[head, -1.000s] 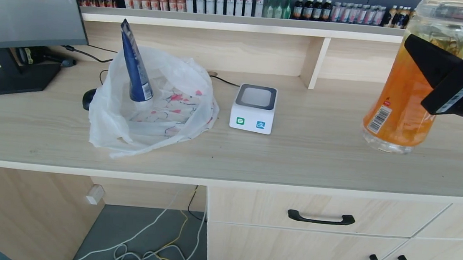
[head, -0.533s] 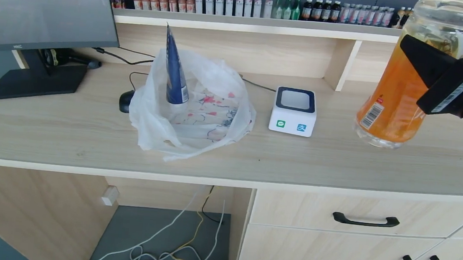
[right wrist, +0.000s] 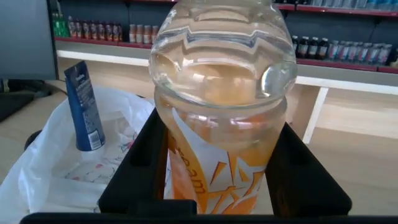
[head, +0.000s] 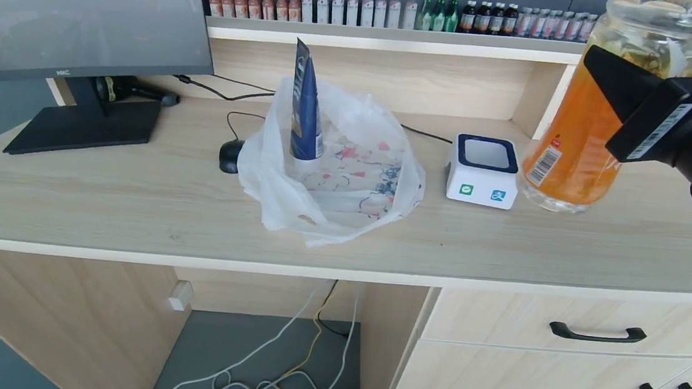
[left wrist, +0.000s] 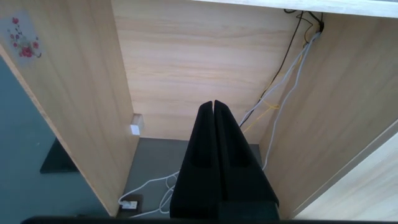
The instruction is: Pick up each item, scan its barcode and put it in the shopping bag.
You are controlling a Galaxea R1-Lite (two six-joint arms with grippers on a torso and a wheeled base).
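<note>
Now the right claw (right wrist: 221, 143), clamped on the orange bottle (head: 576, 146), has neared the scanner (head: 483, 171); left claw (left wrist: 214, 111) together.

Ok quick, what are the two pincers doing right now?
Left pincer: shut, holding nothing.
Right pincer: shut on the orange drink bottle.

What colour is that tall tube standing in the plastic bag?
The tube is dark blue, with some pale print on it. The head view shows it best.
</note>
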